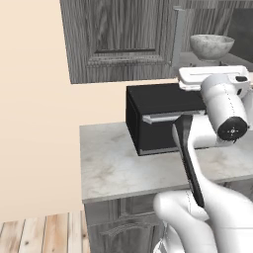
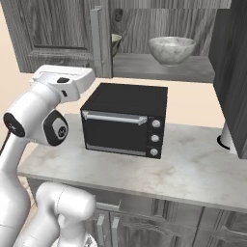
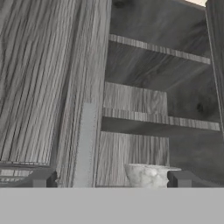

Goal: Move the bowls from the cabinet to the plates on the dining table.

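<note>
The dark grey wood-grain cabinet (image 2: 58,29) hangs on the wall with its right part standing open. On its lower shelf sits a pale marbled bowl (image 2: 171,49), also seen as the marbled bowl (image 1: 211,45) and, low between my fingertips, the bowl (image 3: 148,175). A second, darker bowl (image 2: 116,43) peeks out behind the door edge, mostly hidden. My gripper (image 3: 110,180) is open and empty, raised in front of the cabinet and short of the shelf. Its white hand (image 2: 62,78) is level with the cabinet's bottom edge. The plates and the dining table are out of view.
A black oven (image 2: 126,118) stands on a small marble counter (image 2: 193,169) directly below the cabinet. The shut door's long light grey handle (image 1: 178,37) runs beside the opening. The open right door (image 2: 236,72) juts forward. A white object (image 2: 226,137) sits at the counter's right.
</note>
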### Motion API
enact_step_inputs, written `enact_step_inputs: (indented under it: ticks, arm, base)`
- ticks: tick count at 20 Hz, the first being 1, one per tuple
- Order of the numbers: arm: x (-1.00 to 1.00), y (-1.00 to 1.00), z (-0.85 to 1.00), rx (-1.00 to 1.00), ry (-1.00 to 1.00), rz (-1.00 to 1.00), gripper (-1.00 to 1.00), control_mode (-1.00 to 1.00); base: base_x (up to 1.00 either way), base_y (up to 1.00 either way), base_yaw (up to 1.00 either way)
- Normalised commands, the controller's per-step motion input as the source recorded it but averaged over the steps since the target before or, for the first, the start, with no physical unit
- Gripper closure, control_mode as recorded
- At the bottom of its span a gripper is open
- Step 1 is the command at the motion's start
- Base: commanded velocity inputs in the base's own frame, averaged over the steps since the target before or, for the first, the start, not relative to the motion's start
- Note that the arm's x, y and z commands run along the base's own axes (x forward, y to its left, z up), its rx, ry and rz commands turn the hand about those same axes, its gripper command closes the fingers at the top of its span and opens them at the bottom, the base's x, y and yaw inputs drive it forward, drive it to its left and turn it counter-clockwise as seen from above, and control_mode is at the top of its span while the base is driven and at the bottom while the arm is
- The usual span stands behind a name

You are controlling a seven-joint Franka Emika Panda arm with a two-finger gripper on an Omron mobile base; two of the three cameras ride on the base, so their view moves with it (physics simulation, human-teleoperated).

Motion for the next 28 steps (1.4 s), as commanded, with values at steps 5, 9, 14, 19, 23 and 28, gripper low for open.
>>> enact_step_inputs:
  ticks: [5,9,14,19,23,28]
  arm:
    - [0.48,0.1,-0.06,0.0,0.02,0.05,-1.0,-1.0]
    - [0.41,0.15,-0.08,0.0,0.0,0.05,-1.0,-1.0]
    - [0.37,0.12,-0.09,-0.01,0.0,0.04,-1.0,-1.0]
    - [0.3,0.01,-0.06,0.0,0.0,0.02,-1.0,-1.0]
    - [0.32,0.0,-0.06,0.0,0.0,0.02,-1.0,-1.0]
    - [0.27,-0.06,-0.01,0.03,0.01,0.01,-1.0,-1.0]
  base:
    - [0.0,0.0,0.0]
    - [0.0,0.0,0.0]
    - [0.0,0.0,0.0]
    - [0.0,0.0,0.0]
    - [0.0,0.0,0.0]
    - [0.0,0.0,0.0]
